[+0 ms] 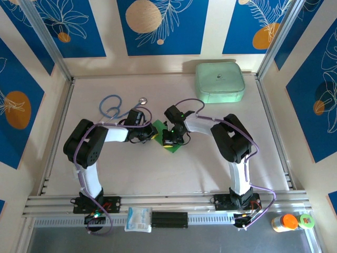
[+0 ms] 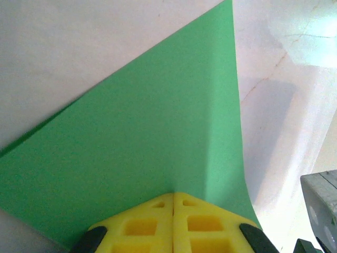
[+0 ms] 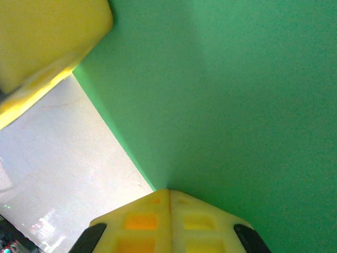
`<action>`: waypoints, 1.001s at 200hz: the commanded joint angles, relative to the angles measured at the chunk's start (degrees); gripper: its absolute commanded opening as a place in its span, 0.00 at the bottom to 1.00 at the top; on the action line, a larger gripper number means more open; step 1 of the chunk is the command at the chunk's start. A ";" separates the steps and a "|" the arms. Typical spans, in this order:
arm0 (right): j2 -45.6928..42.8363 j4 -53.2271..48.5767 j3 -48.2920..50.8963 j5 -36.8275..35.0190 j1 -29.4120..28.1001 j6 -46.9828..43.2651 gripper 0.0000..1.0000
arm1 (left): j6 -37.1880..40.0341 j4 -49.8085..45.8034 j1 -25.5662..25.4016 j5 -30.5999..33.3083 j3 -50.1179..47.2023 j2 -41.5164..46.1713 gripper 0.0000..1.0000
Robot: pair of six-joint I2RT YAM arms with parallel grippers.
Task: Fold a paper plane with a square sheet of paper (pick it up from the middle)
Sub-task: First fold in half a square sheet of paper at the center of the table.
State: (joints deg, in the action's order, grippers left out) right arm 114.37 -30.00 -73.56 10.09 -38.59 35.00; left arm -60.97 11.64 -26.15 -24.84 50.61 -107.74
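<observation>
The square sheet of paper (image 1: 159, 127) is a small, folded bright green shape at the middle of the table, between both grippers. In the left wrist view the paper (image 2: 147, 116) tapers to a corner at the top, with a soft bend near its right edge. My left gripper (image 2: 174, 195) is shut, its yellow tips resting on the paper's face. My right gripper (image 3: 168, 191) is shut too, tips touching the paper (image 3: 237, 105) right at its left edge. From above, the left gripper (image 1: 154, 135) and right gripper (image 1: 169, 141) nearly meet over the sheet.
A pale mint zip case (image 1: 219, 81) stands at the back right. A blue stethoscope with a metal chest piece lies back left. A white packet (image 1: 139, 219) and an orange-capped bottle (image 1: 287, 222) sit on the near rail.
</observation>
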 commanded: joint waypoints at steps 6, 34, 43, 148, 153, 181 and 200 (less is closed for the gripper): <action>-0.81 -6.52 0.81 -0.13 0.36 -3.50 0.00 | 2.48 -9.98 -0.22 6.43 -3.24 -5.19 0.08; -0.42 -6.27 -3.07 2.02 0.34 -4.92 0.00 | 2.71 -10.24 -0.13 6.22 -2.90 -5.17 0.07; 0.08 -6.63 -4.39 1.88 0.37 -5.27 0.00 | 2.87 -10.40 -0.08 6.17 -2.72 -5.20 0.08; 3.72 -6.60 -3.72 3.67 -0.43 -7.57 0.00 | 3.40 -11.64 -0.20 6.15 -2.25 -5.63 0.07; 3.72 -6.80 -3.44 3.39 -0.45 -7.65 0.00 | 3.27 -11.59 -0.17 6.18 -2.19 -5.63 0.07; 3.06 -7.00 -0.81 3.42 -0.35 -8.25 0.00 | 3.32 -11.64 -0.11 6.17 -2.18 -5.88 0.07; 2.31 -7.52 0.64 3.30 -0.36 -8.82 0.00 | 3.46 -11.64 -0.12 6.12 -2.09 -6.20 0.06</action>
State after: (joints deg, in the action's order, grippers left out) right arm 116.81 -32.71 -76.58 13.13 -38.48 27.79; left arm -59.48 10.94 -26.15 -25.06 51.18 -108.07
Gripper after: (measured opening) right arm 0.055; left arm 0.068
